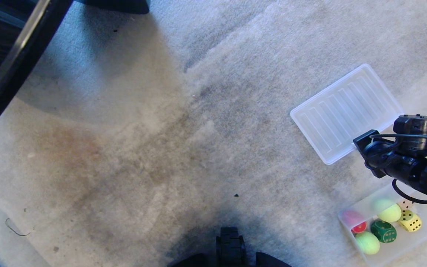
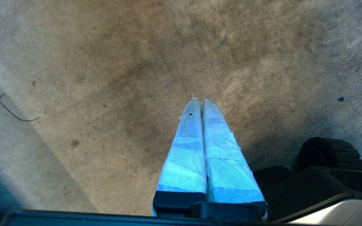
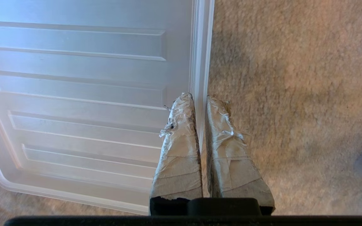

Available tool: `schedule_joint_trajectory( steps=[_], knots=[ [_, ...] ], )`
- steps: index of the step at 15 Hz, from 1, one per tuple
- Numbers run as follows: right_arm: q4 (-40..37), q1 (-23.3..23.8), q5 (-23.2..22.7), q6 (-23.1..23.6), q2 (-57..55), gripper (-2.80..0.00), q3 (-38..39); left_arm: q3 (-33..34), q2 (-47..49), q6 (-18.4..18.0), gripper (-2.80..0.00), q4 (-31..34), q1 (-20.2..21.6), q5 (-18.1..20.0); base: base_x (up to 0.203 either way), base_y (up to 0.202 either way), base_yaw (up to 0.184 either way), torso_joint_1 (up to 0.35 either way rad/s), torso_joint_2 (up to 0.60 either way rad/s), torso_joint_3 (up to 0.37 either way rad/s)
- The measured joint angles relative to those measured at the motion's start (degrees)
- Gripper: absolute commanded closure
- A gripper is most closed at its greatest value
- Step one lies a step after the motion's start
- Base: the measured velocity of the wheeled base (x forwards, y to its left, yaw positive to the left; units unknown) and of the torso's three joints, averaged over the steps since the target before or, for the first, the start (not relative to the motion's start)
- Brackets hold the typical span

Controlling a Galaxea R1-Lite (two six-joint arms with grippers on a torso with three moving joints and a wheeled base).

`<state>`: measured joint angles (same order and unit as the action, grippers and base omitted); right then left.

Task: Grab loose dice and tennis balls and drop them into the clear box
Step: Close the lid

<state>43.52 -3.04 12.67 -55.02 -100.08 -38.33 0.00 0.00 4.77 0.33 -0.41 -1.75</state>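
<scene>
Head view: the clear box (image 1: 426, 237) sits at the lower right of the frame on the grey carpet (image 1: 161, 148), and all the toys seen are already in it: two tennis balls (image 1: 388, 210), a red die (image 1: 355, 221), a green die (image 1: 383, 231), a yellow die (image 1: 410, 221) and a sliver of a beige die (image 1: 405, 204). No loose ball or die shows on the carpet. The right arm (image 1: 410, 159) hangs at the right edge, between the box below it and the ribbed lid (image 1: 347, 113) above it; its fingertips are hidden here. The lid's long axis runs from lower left to upper right.

Left wrist view: the left tool (image 2: 199, 102) is clenched, empty, over bare stained carpet, parked beside the robot's base (image 2: 325, 182).

Right wrist view: the right tool (image 3: 199, 97) is clenched on the lid's rim from above; the lid fills the left half of the frame, and the box's corner peeks in at the right edge. The collecting looks done; the lid seems the next concern, and the right arm already holds it.
</scene>
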Motion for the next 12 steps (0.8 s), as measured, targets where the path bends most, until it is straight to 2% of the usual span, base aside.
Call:
schedule_joint_trajectory(
  steps=[3,5,9,12],
  knots=[
    [0.0,-0.3,-1.5,0.9,3.1,0.0,1.9,0.0,0.0,0.0,0.0,0.0,0.0,0.0,0.0,0.0,0.0,0.0,0.0,0.0],
    [0.0,-0.3,-2.6,3.2,5.7,0.0,3.7,0.0,0.0,0.0,0.0,0.0,-0.1,0.0,0.0,0.0,0.0,0.0,0.0,0.0],
    [-0.5,-0.4,-2.6,9.1,10.8,0.0,7.8,0.0,0.0,0.0,0.0,0.0,0.0,0.0,0.0,0.0,0.0,0.0,0.0,0.0],
    [-0.6,-1.2,-2.2,12.0,15.5,0.0,11.7,0.0,0.0,0.0,0.0,0.0,0.0,0.0,0.0,0.0,0.0,0.0,0.0,0.0]
  ],
)
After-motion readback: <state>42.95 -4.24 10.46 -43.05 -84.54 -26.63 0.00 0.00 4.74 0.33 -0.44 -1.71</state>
